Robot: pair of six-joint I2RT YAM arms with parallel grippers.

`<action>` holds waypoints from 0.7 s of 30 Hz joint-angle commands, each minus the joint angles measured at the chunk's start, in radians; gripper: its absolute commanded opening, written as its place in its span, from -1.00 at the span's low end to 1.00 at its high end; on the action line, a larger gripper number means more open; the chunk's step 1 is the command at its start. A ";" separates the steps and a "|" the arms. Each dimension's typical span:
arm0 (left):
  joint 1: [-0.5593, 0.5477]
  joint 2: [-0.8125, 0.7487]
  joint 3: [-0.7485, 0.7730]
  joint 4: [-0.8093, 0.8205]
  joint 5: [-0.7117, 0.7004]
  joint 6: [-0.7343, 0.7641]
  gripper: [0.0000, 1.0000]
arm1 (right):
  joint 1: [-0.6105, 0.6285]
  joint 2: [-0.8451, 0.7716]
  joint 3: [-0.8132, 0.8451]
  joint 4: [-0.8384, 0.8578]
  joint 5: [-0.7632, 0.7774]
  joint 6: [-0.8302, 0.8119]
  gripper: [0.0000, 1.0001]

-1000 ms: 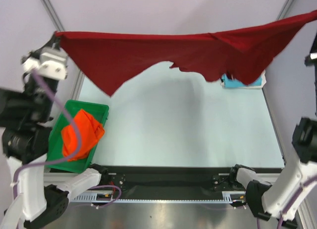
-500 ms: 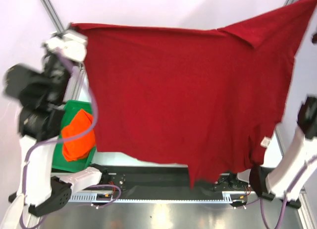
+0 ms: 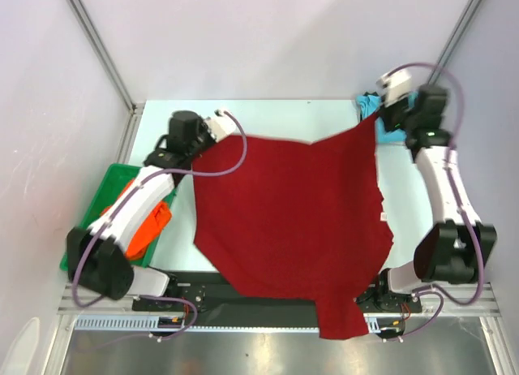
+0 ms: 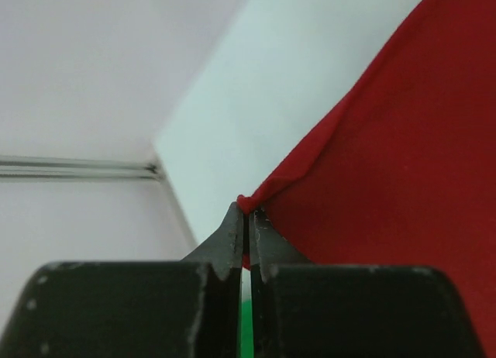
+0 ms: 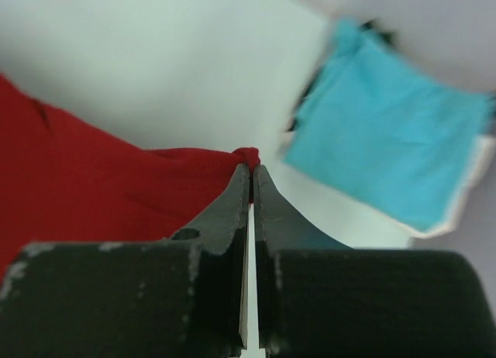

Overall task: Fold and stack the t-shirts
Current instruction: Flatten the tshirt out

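- You're looking at a plain dark red t-shirt (image 3: pixel 292 221), one solid colour with no print
- The turquoise t-shirt (image 5: pixel 387 153) is plain too, with a whitish edge showing along its lower side
- Your orange t-shirt (image 3: pixel 154 221) is bright and unpatterned, set against the green tray (image 3: pixel 113 180)
- The table (image 3: pixel 316 119) reads pale mint
- Your left arm (image 3: pixel 134 209) and right arm (image 3: pixel 446 188) are white with black joints
- The left gripper (image 4: pixel 246 211) and right gripper (image 5: pixel 252 170) are black, scuffed pale at the edges

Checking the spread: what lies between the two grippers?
The dark red t-shirt, its far edge spanning from left gripper to right gripper, seen in the top view.
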 commanded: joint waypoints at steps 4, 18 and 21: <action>0.016 0.275 0.045 0.100 0.012 -0.043 -0.99 | 0.105 0.166 -0.035 0.139 0.062 -0.133 -1.00; 0.119 0.633 0.332 0.077 0.005 -0.137 -0.99 | 0.096 0.709 0.539 0.066 0.119 -0.113 -1.00; 0.139 0.709 0.426 0.028 -0.002 -0.138 -0.99 | 0.096 0.809 0.621 0.060 0.131 -0.101 -1.00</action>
